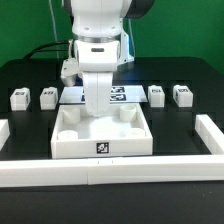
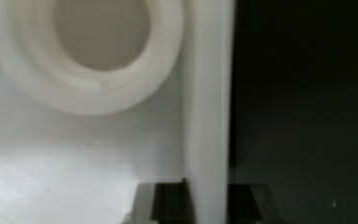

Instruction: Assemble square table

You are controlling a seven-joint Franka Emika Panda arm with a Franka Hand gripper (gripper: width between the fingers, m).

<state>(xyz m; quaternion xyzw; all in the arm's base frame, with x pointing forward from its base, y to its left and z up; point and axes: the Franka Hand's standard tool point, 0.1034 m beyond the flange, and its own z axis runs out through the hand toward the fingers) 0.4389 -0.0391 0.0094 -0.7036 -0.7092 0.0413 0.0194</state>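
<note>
The white square table top (image 1: 72,142) lies upside-like as a tray at the table's middle, its tag on the front wall. My gripper (image 1: 95,106) reaches down onto its back rim. In the wrist view the rim wall (image 2: 208,100) runs straight between my two dark fingers (image 2: 172,205), which stand one on each side and touch it, so my gripper (image 2: 210,203) is shut on the rim. A round corner socket (image 2: 83,50) shows beside the rim. Four short white legs stand in a back row: two on the exterior view's left (image 1: 19,98) (image 1: 47,97), two on its right (image 1: 156,95) (image 1: 182,94).
The marker board (image 1: 122,95) lies flat behind the table top, partly hidden by my arm. Long white border rails run along the front (image 1: 110,172), the exterior view's right (image 1: 212,135) and its left (image 1: 4,130). A cable trails at the back left.
</note>
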